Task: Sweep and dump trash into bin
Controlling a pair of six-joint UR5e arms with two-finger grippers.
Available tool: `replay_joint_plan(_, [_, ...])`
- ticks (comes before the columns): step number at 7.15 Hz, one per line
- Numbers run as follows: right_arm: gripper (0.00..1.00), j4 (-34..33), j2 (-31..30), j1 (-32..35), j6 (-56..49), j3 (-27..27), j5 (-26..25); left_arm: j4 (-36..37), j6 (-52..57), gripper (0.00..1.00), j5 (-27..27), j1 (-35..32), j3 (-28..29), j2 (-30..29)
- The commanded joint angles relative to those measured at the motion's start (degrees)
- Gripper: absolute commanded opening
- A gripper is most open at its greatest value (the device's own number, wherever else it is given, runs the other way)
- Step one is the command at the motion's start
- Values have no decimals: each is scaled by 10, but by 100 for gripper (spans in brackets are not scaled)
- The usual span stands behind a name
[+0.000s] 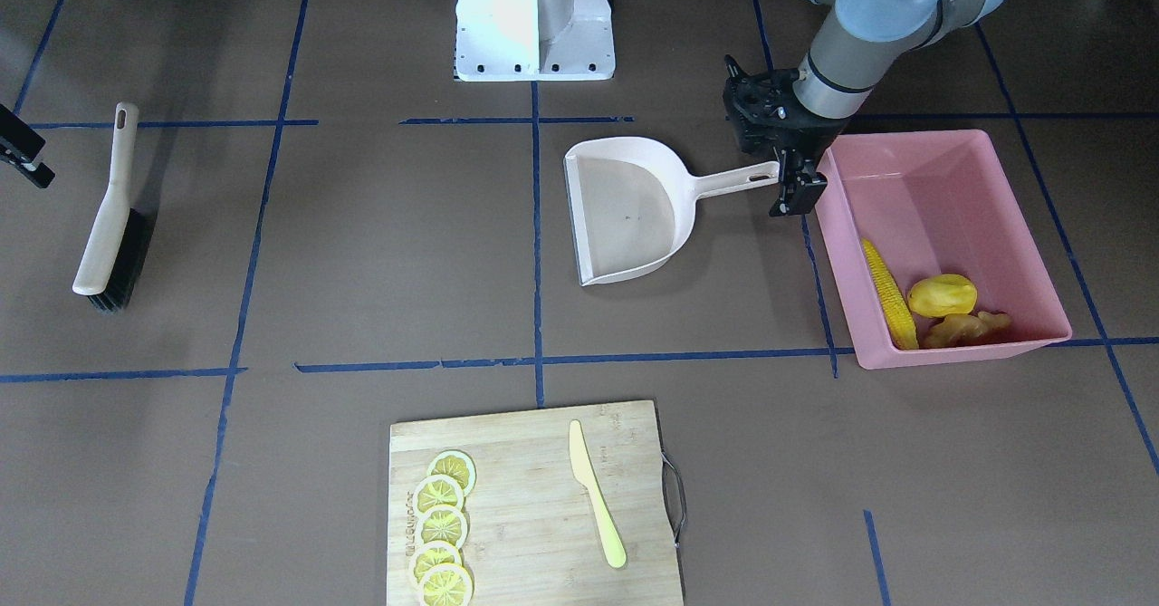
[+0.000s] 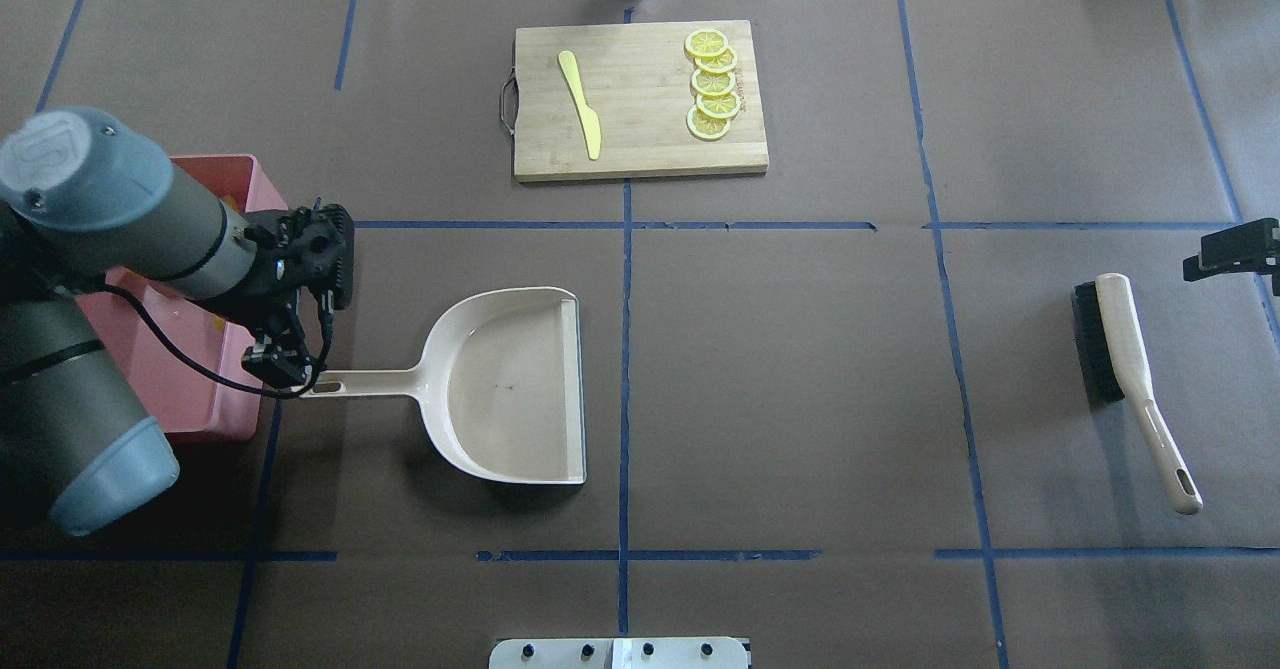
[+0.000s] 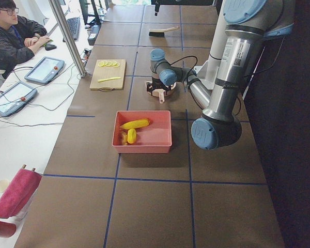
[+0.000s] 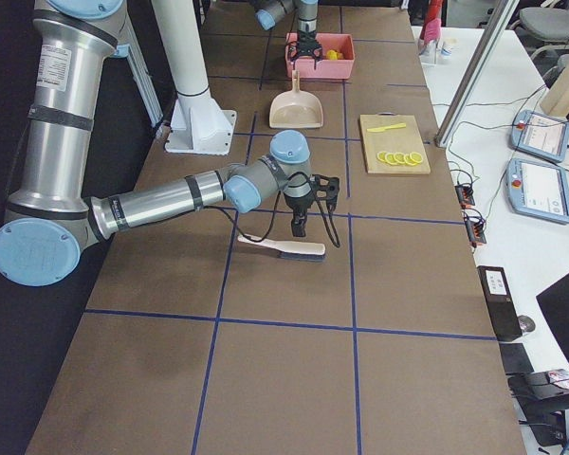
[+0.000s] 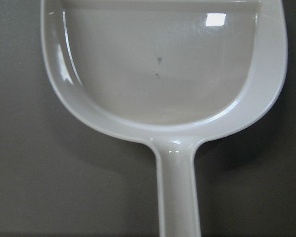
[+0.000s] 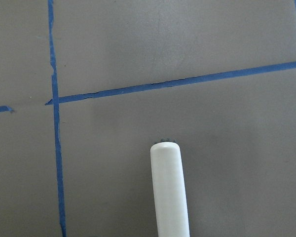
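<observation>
Looking across the tabletop (image 1: 362, 271), we find the trash (image 3: 134, 124) lying inside the bin (image 1: 914, 198). The corn cob (image 1: 889, 295), oval lump (image 1: 942, 295) and ginger root (image 1: 964, 327) are bunched in the end farthest from the robot.

The left pincer (image 1: 797, 198) hangs well above the dustpan's handle (image 1: 733, 178). The trash lies beyond the bin's wall, to the outer side of the pincer and away from the robot.

The dustpan (image 1: 625, 212) rests flat and bare. Its long axis runs across the tabletop, with the handle pointing at the bin and the mouth toward the middle. The left pincer is open, not clamped on the handle tip.

The left arm is much the nearer one. The right pincer (image 2: 1228, 249) hangs well apart at the far end, near the brush (image 2: 1125, 349), and it is open too.

We judge the dumping done.
</observation>
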Motion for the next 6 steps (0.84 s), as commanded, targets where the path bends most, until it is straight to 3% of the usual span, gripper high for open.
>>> replay_joint_plan(1, [100,0,3,3,-1,1,0,31,-3,99,-5,-85,-24,34])
replay_joint_plan(3, [100,0,20,15,-1,3,-4,104,-60,100,-17,-143,-24,37])
replay_joint_plan(6, [100,-5,49,20,-5,-17,-4,264,-173,100,-44,-284,1,33])
